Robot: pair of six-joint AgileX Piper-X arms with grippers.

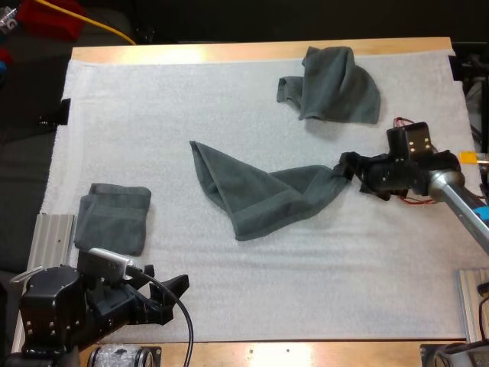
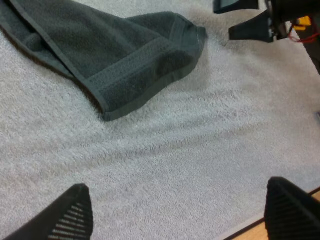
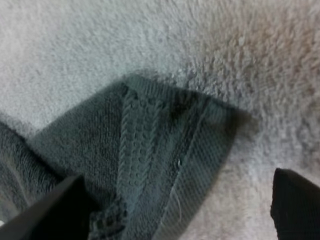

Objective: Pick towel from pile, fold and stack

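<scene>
At the lower left of the high view, nearest the camera, the left gripper [image 1: 173, 297] hung over bare white mat [image 1: 306, 290]. Its fingers [image 2: 70, 215] stood wide apart with nothing between them. Just beyond it, at the left of the frame, a folded towel [image 1: 113, 218] lay flat and squared off, so I judged one round of the job finished. In the middle of the frame lay the towel being worked on [image 1: 256, 195], out of the pile but neither flat nor folded. It was partly doubled over itself, with a thick band of hem showing. Its long axis ran roughly left to right across the mat. One pointed corner aimed at the upper left, the bulk sagged toward lower centre, and a narrowing end reached right. The right gripper [image 1: 345, 167] sat at that narrow end, right of centre. Its fingers [image 3: 50, 212] were spread to either side of the corner, which lay flat on the mat, so it looked released rather than clamped. Farthest off, at the upper right near the table's [image 1: 229, 52] far edge, a crumpled towel [image 1: 336, 84] waited untouched. By my reckoning the spreading, folding and stacking of the middle towel were left, then the whole sequence for the crumpled one.
</scene>
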